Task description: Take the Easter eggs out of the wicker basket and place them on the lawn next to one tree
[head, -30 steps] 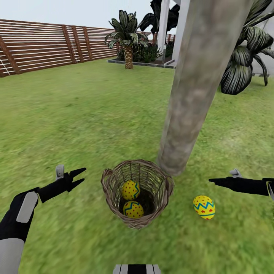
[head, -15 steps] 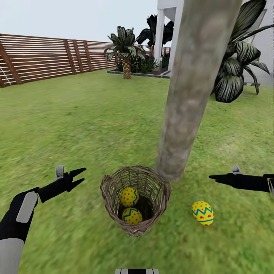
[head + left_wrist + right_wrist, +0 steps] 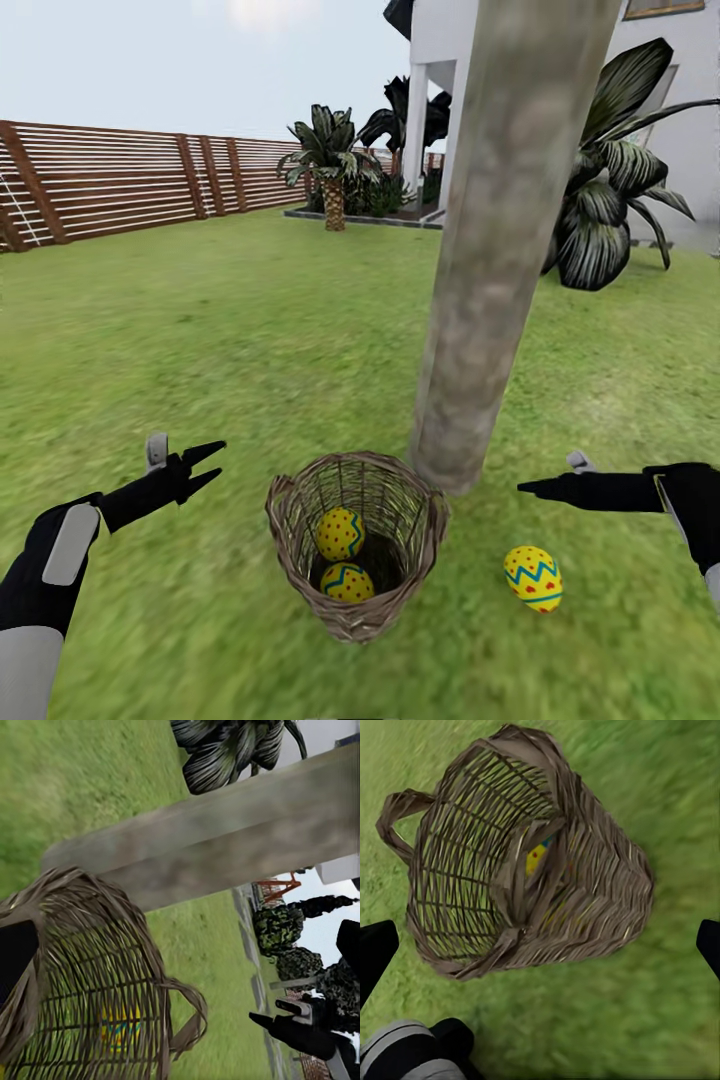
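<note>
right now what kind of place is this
Most likely a fenced back garden beside a house: a broad lawn, a slatted wooden fence along its far edge, a tree trunk rising from the grass, and a white building with palms planted at its foot.

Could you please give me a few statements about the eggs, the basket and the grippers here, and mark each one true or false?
1. Two Easter eggs lie inside the wicker basket. True.
2. The third egg rests on the lawn near the tree trunk. True.
3. The left gripper holds an egg. False: its fingers are apart and empty.
4. The basket lies tipped over on its side. False: it stands upright, open upward.
5. The right gripper is inside the basket. False: it hovers beside the trunk, above the loose egg.
</note>
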Tool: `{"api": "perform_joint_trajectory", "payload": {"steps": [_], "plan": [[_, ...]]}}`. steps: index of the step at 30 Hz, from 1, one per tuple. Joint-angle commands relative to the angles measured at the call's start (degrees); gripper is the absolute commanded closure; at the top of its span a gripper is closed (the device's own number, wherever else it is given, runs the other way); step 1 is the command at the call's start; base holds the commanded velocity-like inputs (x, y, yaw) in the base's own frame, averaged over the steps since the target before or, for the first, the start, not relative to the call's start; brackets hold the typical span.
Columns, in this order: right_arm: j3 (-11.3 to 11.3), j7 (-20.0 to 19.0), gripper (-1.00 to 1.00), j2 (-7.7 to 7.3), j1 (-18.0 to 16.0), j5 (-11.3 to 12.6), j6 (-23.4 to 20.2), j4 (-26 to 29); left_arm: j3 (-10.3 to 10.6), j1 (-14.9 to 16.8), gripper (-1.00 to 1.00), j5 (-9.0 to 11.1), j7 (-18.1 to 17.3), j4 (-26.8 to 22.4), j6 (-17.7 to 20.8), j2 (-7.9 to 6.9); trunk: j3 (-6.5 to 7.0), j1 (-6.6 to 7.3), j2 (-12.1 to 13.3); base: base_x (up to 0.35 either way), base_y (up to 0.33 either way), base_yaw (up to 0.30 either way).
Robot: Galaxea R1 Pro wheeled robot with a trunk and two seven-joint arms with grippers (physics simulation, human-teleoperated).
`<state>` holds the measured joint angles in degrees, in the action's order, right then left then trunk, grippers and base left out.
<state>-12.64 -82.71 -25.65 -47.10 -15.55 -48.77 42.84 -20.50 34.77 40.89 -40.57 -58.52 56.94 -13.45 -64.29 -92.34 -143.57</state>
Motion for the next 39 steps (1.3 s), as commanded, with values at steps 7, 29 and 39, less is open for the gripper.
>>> {"api": "perform_joint_trajectory", "payload": {"steps": [7, 29, 39], "plan": [[2.1, -0.5, -1.00, 0.74, 0.2, -0.6, -0.7, 0.0, -0.1, 0.0, -1.00, -0.2, -0.3, 0.0, 0.1, 0.05, 0.40, 0.05, 0.0, 0.032, 0.000, 0.000], [5.3, -0.5, -1.00, 1.22, 0.2, -0.6, -2.2, 0.1, -0.2, 0.0, -1.00, -0.1, -0.4, 0.1, 0.1, 0.18, 0.40, 0.05, 0.0, 0.000, 0.168, 0.000], [8.5, 2.6, -1.00, 11.63, 0.2, -6.7, -3.9, 0.2, -0.2, 0.0, -1.00, 0.0, -0.7, 2.9, 0.1, 0.18, 0.40, 0.05, 0.0, 0.000, 0.005, 0.000]]}}
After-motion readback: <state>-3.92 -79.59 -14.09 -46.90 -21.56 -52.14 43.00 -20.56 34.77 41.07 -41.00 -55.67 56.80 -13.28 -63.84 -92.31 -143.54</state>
